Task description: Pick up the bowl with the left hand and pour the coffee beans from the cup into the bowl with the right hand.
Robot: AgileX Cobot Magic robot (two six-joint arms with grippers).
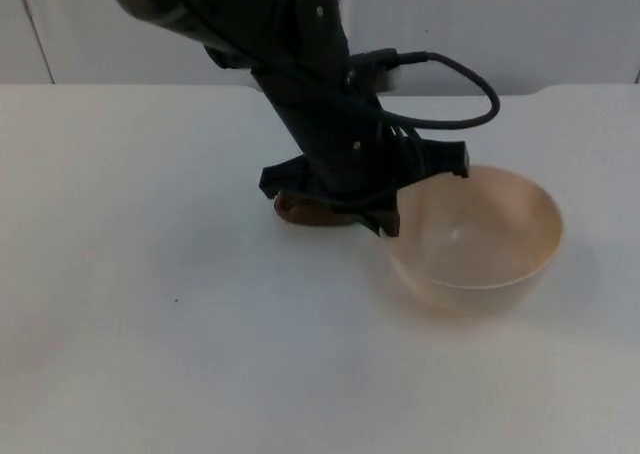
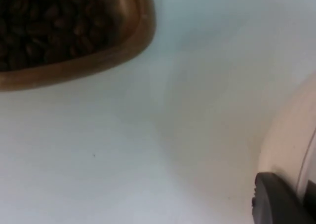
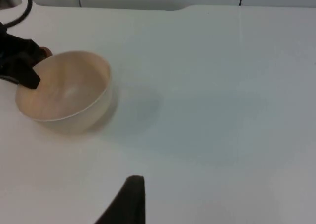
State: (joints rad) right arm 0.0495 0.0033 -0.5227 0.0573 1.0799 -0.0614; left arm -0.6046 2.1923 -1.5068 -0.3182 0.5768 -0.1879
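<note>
A pale bowl (image 1: 485, 239) stands right of the table's middle. My left gripper (image 1: 390, 219) straddles its left rim, one finger inside and one outside, shut on the rim. In the left wrist view a black fingertip (image 2: 274, 202) presses against the bowl's wall (image 2: 291, 135). A brown cup (image 1: 300, 212) sits just left of the bowl, mostly hidden behind the left arm, with dark coffee beans (image 2: 44, 26) filling it (image 2: 123, 51). The right wrist view looks at the bowl (image 3: 64, 91) and the left gripper (image 3: 22, 71) from a distance, over one black fingertip (image 3: 129, 202) of my right gripper.
White table top (image 1: 150, 324) spreads around the bowl and cup, open to the front and left. The grey partition wall (image 1: 500, 24) closes the far edge.
</note>
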